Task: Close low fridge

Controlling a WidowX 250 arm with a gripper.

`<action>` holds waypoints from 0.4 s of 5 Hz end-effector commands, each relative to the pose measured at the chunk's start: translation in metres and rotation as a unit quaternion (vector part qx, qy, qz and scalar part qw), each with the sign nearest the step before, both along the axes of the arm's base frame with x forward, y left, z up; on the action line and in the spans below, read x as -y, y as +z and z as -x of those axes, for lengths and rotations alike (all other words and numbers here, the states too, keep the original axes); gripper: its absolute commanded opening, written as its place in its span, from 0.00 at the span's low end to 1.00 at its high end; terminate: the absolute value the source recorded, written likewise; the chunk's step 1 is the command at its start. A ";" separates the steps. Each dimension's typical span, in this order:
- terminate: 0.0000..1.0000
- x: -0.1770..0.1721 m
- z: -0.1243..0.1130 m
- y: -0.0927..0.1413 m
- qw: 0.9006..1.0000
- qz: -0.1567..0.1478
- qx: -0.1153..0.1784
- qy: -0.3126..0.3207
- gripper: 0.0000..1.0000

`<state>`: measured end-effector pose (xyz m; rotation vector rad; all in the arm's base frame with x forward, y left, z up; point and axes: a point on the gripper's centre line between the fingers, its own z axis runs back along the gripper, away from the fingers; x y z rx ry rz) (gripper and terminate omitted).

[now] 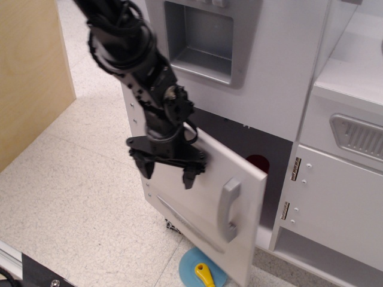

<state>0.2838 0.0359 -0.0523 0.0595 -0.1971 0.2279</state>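
The low fridge's white door [203, 197] with its grey bar handle [228, 209] and thin silver strip [179, 219] stands partly open, swung most of the way toward the cabinet. My gripper [168, 173] is open, its black fingers [190, 177] spread against the door's outer face, left of the handle, holding nothing. Behind the door's right edge only the top of a red jar [258, 161] shows inside the compartment. The rest of the inside is hidden.
The upper white panel with a recessed grey dispenser [200, 39] is above. A smaller white cabinet door [332, 203] with metal hinges [295, 169] is to the right. A blue dish with a yellow piece [202, 273] lies on the floor under the door. A wooden panel [30, 78] stands at the left.
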 end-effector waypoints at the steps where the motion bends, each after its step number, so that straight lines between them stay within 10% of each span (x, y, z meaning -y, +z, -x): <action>1: 0.00 0.010 -0.029 0.005 0.999 -0.001 0.036 0.003 1.00; 2: 0.00 0.012 -0.038 0.005 0.999 0.000 0.038 0.010 1.00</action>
